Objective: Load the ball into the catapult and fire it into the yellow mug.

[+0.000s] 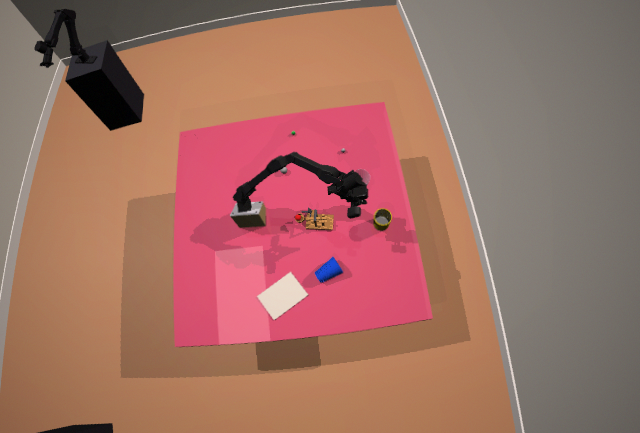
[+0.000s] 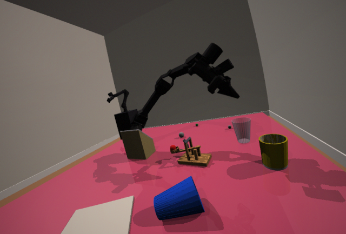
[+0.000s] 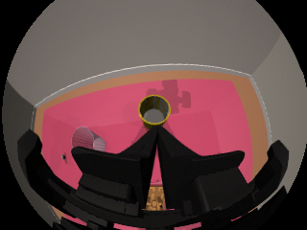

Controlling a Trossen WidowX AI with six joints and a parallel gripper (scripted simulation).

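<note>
The jaws (image 1: 354,212) (image 2: 238,97), right of centre in the top view, are closed on nothing; left of them, the red ball (image 1: 298,217) (image 2: 173,148) sits in the cup of the catapult (image 1: 320,222) (image 2: 194,159) (image 3: 154,198); the yellow mug (image 1: 382,219) (image 2: 273,152) (image 3: 154,111) stands upright at right.

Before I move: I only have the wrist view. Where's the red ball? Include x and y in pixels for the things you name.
Observer: The red ball (image 1: 298,217) (image 2: 173,147) sits at the cupped end of the catapult (image 1: 326,222) (image 2: 195,160) (image 3: 154,197), the end away from the yellow mug (image 1: 375,219) (image 2: 274,154) (image 3: 140,114).

Operator: Copy. Anything tipped over that I can't see?

Observer: Yes, a blue cup (image 1: 329,269) (image 2: 178,200) lies on its side.
</note>
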